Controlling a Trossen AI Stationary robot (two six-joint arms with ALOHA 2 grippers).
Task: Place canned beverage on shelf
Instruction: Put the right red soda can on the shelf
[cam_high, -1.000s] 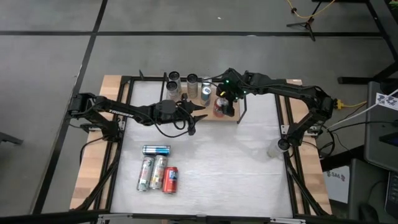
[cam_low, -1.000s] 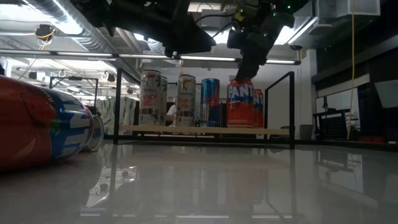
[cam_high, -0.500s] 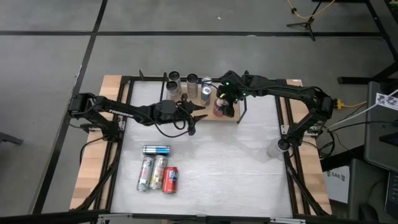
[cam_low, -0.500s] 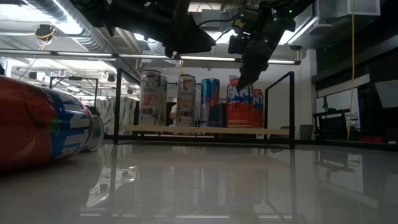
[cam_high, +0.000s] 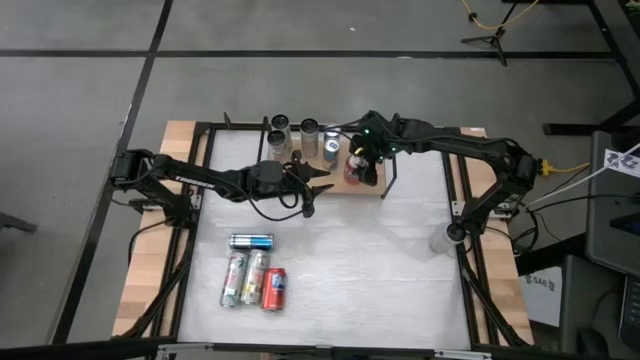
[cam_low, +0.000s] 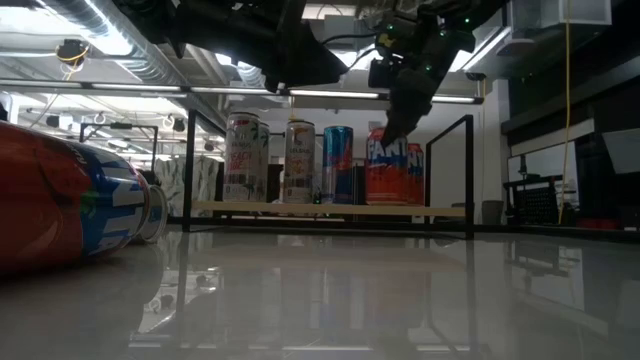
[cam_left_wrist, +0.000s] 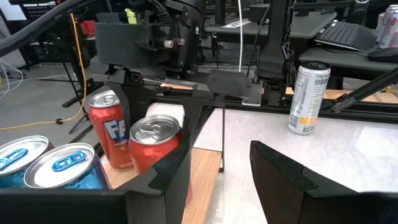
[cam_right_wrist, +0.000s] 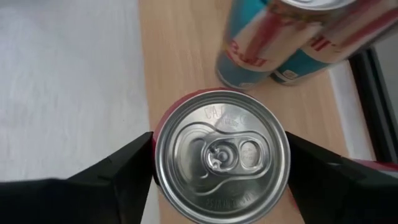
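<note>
Light-wood shelf (cam_high: 330, 172) stands at the far edge of the white glossy table (cam_high: 400, 260), carrying upright cans. Above its red can (cam_right_wrist: 221, 155), the right gripper (cam_right_wrist: 217, 163) straddles the lid, fingers spread just clear of the sides. Just beside the shelf, the left gripper (cam_left_wrist: 217, 171) hovers with fingers apart. Four more cans (cam_high: 255, 275) lie near the table's front. Behind, ceiling lights and ducts show.

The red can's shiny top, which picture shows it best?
The right wrist view: it looks straight down on the red can, pull tab and all, between the right gripper's open fingers. The high view shows the can as a tiny red spot on the shelf. The low view shows only its side. The left wrist view shows it slanted.
</note>
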